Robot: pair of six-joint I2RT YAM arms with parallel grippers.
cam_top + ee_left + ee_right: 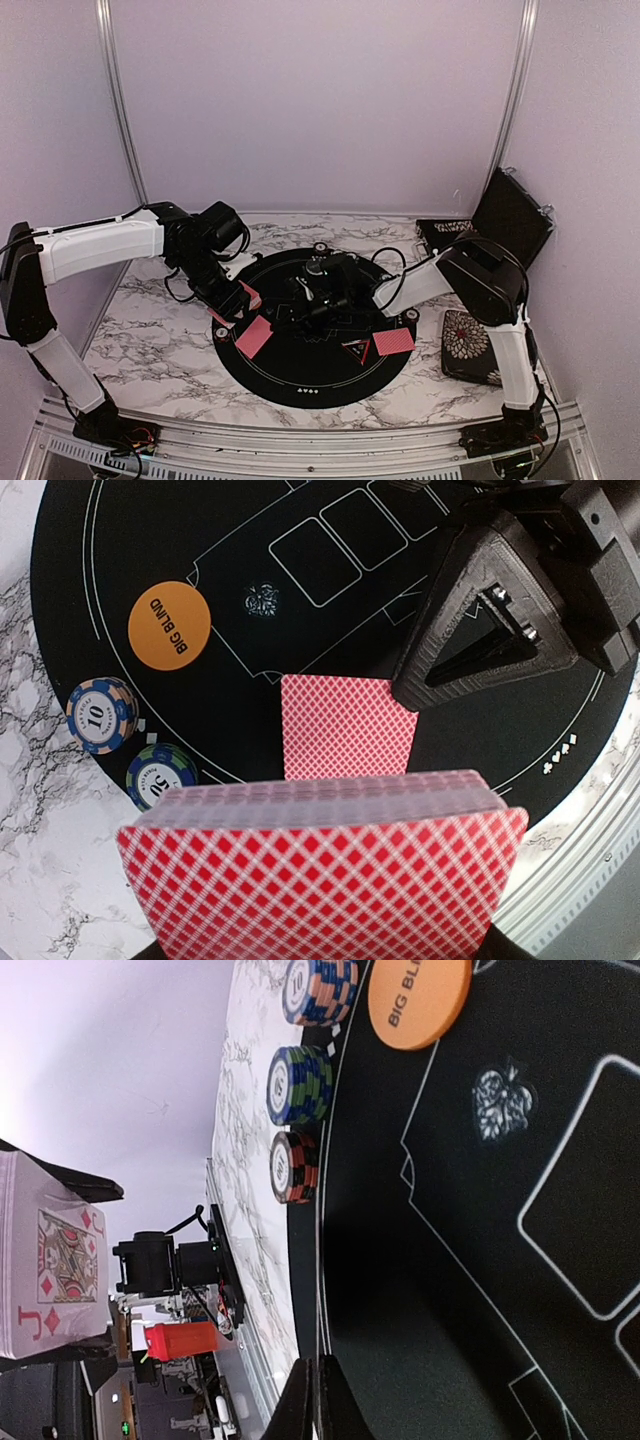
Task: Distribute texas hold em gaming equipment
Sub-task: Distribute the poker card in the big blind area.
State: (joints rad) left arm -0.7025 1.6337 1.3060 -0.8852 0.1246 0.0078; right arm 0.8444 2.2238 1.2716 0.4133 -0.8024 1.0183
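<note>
You've got the left jaws clamped on the red-backed card deck (pixel 320 880) at the left rim of the round black mat (pixel 320 372), long axis crosswise between them; right jaws shut tight over the mat's middle.

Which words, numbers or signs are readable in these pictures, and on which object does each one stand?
"BIG BLIND": orange button.
"10": orange-and-blue chip stack.
"50": green-and-blue chip stack.
"J" with a diamond: exposed face of the card deck.
Too blurred to read: label on the red-and-black chip stack.
</note>
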